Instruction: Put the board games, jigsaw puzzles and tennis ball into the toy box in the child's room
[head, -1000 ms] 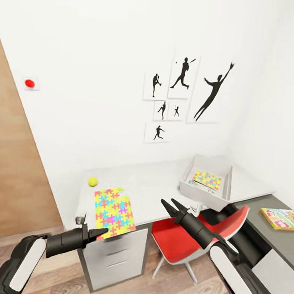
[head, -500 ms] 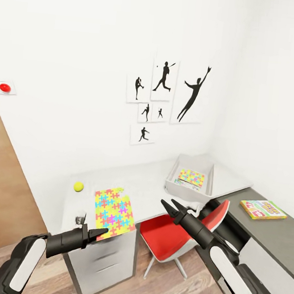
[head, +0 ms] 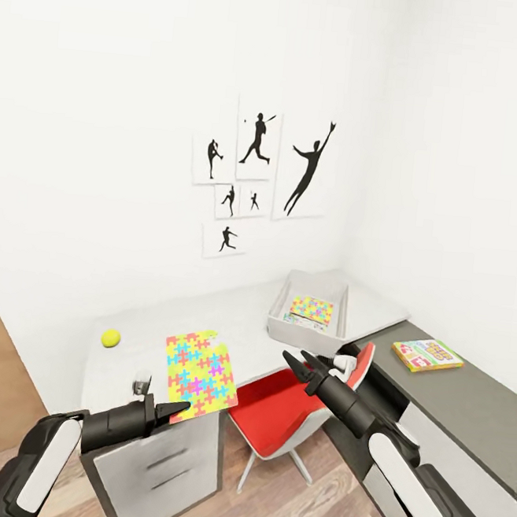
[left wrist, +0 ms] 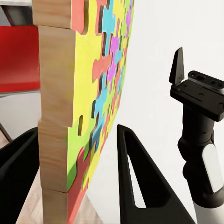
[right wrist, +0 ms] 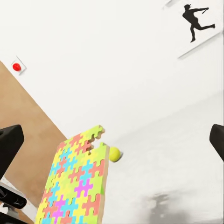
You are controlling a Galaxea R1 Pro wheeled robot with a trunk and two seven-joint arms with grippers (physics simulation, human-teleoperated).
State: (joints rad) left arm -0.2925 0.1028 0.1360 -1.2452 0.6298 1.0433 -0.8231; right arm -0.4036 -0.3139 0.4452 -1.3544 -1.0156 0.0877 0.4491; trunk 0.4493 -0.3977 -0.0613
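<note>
Nearest the camera, the left gripper is clamped on the lower edge of the multicoloured wooden jigsaw puzzle board, holding it raised and tilted above the front of the white desk. The left wrist view shows the board's thick edge between the black fingers. The right gripper carries nothing; its jaws stand spread above the red chair.

Further back, the yellow tennis ball rests on the desk. Beyond, the grey open toy box already contains one puzzle. A colourful flat board game box lies on the dark grey side counter.

Step in hand: transporting the held puzzle to the toy box. The next move likely calls for closing on the box, then releasing the board over its opening.

Compared with the earlier frames, the whole view has shifted; desk, box and wall prints sit further left, indicating camera motion. Both arms keep their pose.
</note>
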